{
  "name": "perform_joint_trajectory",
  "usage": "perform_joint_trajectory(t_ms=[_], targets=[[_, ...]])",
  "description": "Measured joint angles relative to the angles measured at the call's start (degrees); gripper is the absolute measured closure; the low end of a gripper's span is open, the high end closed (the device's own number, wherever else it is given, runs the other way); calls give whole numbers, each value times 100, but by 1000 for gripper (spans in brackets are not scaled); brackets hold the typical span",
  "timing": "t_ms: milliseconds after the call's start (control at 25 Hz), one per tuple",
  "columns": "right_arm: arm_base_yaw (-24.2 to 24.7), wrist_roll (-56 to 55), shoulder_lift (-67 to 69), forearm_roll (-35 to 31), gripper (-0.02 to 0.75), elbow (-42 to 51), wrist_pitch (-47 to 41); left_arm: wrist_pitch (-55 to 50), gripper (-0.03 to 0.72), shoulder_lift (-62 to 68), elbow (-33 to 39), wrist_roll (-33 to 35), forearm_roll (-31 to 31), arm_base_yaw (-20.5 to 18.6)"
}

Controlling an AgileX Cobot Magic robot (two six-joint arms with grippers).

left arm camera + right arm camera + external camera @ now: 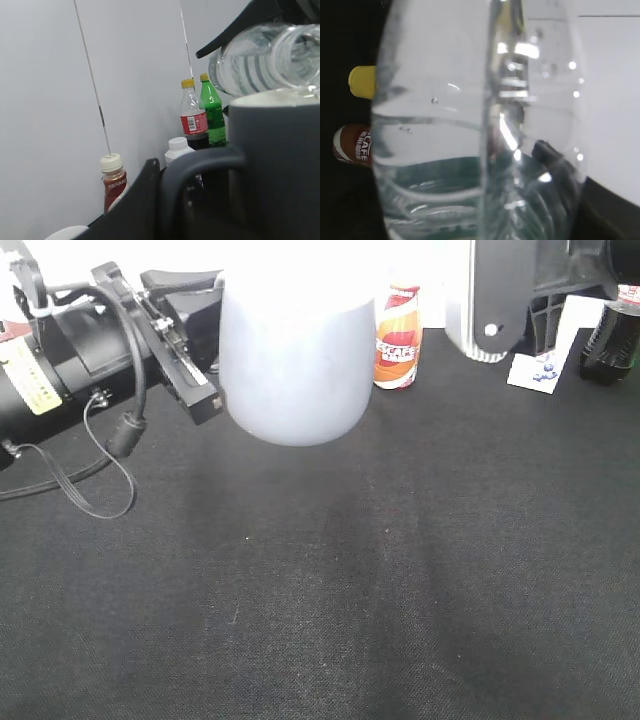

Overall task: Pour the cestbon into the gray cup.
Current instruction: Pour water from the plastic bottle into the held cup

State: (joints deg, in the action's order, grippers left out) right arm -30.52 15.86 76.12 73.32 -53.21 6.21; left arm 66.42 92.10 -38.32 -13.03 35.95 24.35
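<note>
1. Exterior view: the left end effector [205,360] reaches in from the left, and the gray cup [295,360] hangs at its tip, raised clear of the black surface [400,580].
2. The cup's top runs out of that view, so the cestbon does not show there.
3. Left wrist view: a black finger [140,200] lies against the cup's loop handle [200,165]; the end effector is clenched on the cup.
4. Just above the cup's rim [272,97], the cestbon [260,55] is tipped over on its side, its neck to the right above the opening.
5. A dark finger [240,25] of the right end effector lies along the top of the bottle.
6. Right wrist view: the clear ribbed bottle fills the frame, with water inside it; the right end effector grasps it, though its fingers are mostly hidden.
7. Behind, by the wall, stand a cola bottle [194,120], a green bottle [212,110], a white-capped bottle [177,150] and a brown bottle [113,180].
8. An orange bottle [398,335] stands on the surface behind the cup.
</note>
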Motion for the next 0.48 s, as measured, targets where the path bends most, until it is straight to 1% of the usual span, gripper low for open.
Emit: perform_joint_trajectory(t_ms=[480], targets=[[0, 115, 0, -53, 253, -92, -7, -10, 643, 0, 0, 0, 5, 0]])
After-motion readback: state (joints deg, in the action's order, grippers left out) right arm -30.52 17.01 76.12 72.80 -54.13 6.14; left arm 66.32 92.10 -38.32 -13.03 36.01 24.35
